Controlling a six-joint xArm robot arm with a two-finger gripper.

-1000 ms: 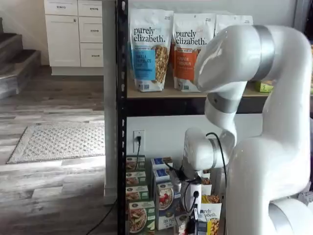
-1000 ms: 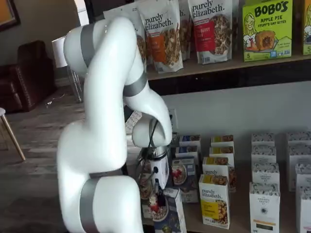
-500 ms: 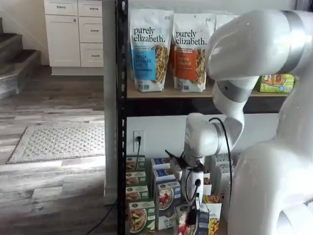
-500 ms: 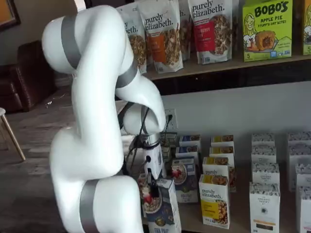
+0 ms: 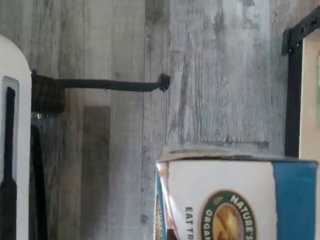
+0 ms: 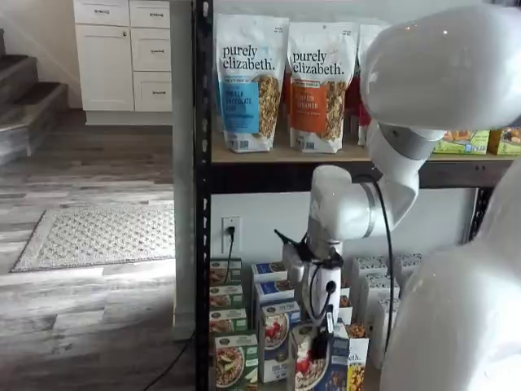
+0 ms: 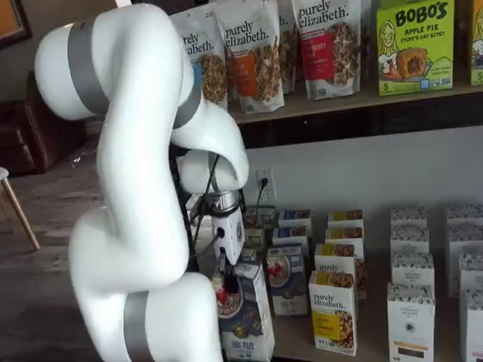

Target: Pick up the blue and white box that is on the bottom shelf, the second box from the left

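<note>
Stood in both shelf views: black rack with the bottom shelf [image 7: 377, 332] carrying rows of small boxes, granola bags [image 6: 248, 81] on the wood tier above at twelve o'clock. Hung before the rack: white arm [image 7: 143, 188], its gripper [image 7: 224, 277] pointing down. Were pinched on the top of the blue and white box [image 7: 245, 320], black fingers [image 6: 328, 324], the box out in front of the row, at nine o'clock of the yellow box [image 7: 333, 311]. Showed in the wrist view: box top [image 5: 235, 195] over grey plank floor [image 5: 200, 75].
</note>
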